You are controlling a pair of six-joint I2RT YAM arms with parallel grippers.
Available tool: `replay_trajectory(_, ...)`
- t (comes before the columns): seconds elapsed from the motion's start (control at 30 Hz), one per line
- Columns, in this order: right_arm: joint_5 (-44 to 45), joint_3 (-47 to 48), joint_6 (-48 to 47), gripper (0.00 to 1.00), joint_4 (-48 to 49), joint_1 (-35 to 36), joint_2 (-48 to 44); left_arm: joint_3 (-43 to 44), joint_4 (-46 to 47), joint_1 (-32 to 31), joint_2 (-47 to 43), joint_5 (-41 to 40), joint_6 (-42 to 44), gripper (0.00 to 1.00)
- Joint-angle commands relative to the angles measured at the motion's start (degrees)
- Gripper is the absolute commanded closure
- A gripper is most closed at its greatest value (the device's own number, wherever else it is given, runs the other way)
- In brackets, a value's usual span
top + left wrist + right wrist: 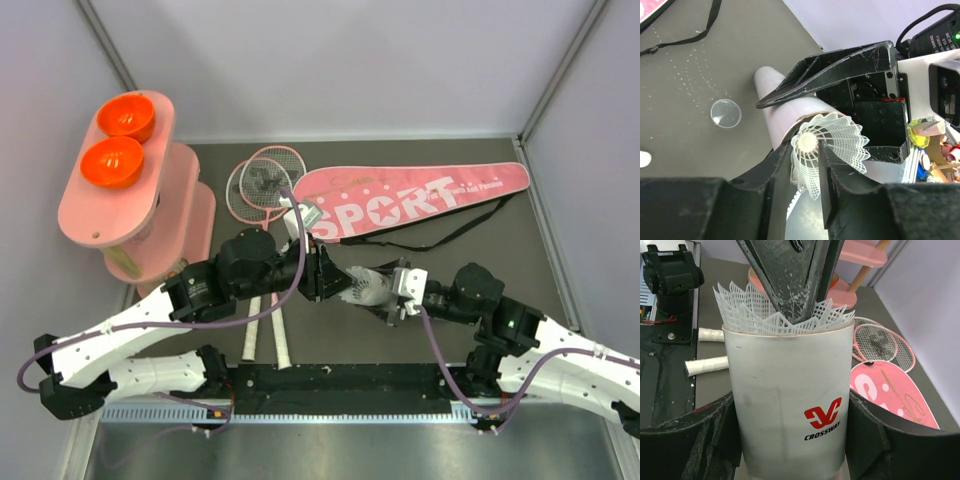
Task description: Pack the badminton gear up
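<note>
The right gripper (790,407) is closest. Its two black fingers (695,440) squeeze the sides of a white tube (790,375) that has a red mark and the word CROSSWAY on it. From above, the tube lies on its side between the two arms, over the middle of the table (500,300). Its open end points at the left arm.

White net skirts poke out over the tube's rim, one tucked inside another, so there are shuttlecocks inside. One shuttlecock (832,145) sits right at the opening with its round white nose facing in. That nose is between the fingers of the left gripper (802,150). The fingers are very close to it, but I cannot tell if they are pinching it or have let go.

A small clear round cap (726,113) lies on the table by itself, near the tube but not touching it.

Farther back, the pink bag (410,200) with SPORT on it lies flat, and its black strap (465,228) curls beside it. Two pink rackets (262,185) lie just beside the bag's wide end, heads overlapping, with their white handles reaching under the left arm.

Two orange bowls (125,115) sit on top of a pink stand (110,215) at the back left.
</note>
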Motion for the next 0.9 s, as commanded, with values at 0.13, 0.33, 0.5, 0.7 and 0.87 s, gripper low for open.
replay_trajectory(0.13,-0.94,0.97,-0.15,0.55,3.93,0.18,-0.81,2.02,-3.97,0.65,-2.81,-3.02,2.67,0.52)
replay_trajectory(0.33,-1.11,1.06,-0.15,0.55,3.93,0.18,-0.99,1.49,-4.33,0.65,-5.19,-3.28,2.67,0.29)
replay_trajectory(0.5,-1.72,1.32,0.11,0.55,4.02,0.18,-0.72,3.07,-8.97,0.73,-3.44,-6.26,3.55,0.26)
replay_trajectory(0.7,-2.34,1.85,-0.06,0.55,4.10,0.18,-0.02,6.14,-8.90,1.26,4.29,2.16,4.77,0.26)
replay_trajectory(0.87,-2.61,3.08,0.38,0.55,4.11,0.18,0.95,9.13,-10.74,1.53,11.32,2.52,5.92,0.28)
